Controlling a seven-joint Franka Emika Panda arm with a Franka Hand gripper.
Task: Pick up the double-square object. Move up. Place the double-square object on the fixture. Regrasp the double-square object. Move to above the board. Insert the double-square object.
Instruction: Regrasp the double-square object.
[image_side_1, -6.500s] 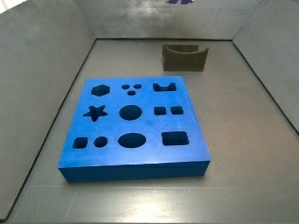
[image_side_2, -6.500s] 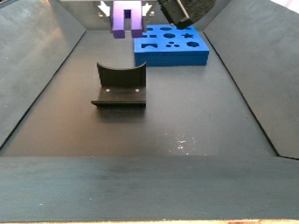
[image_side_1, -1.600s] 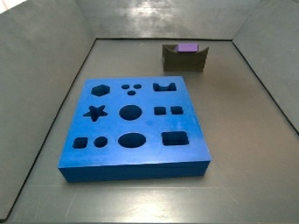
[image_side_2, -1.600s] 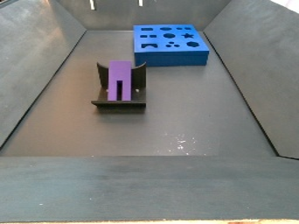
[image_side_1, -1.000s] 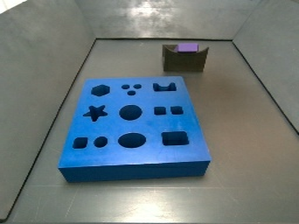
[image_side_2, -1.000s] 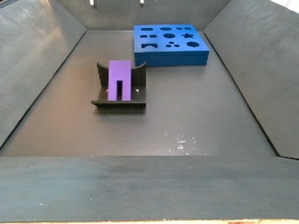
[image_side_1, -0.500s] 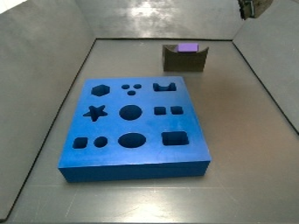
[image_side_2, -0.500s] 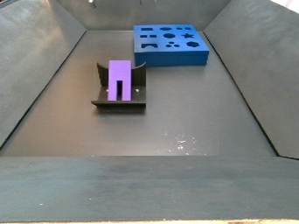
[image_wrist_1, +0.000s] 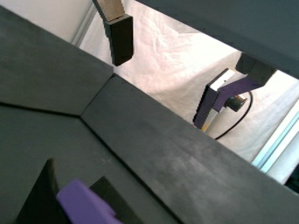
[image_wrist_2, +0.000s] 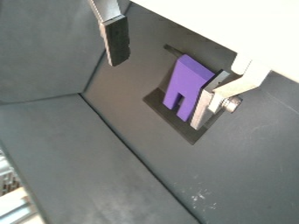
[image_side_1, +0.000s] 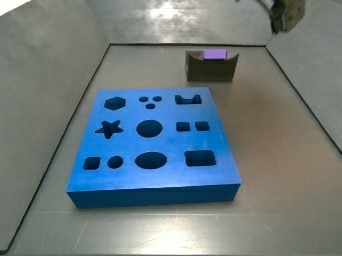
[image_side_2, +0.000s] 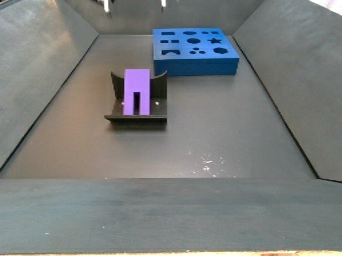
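Below parted jaws (image_wrist_2: 167, 59), apparently: double-square object (image_wrist_2: 184, 85)

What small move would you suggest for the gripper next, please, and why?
Probably lower the gripper over the block to regrasp it: the block rests in the fixture, and the fingers stand open and empty above it, away from the board.

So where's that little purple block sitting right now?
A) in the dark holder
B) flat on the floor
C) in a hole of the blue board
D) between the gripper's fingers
A: the purple block rests in the dark holder, apart from the blue board; the gripper is open and holds nothing.
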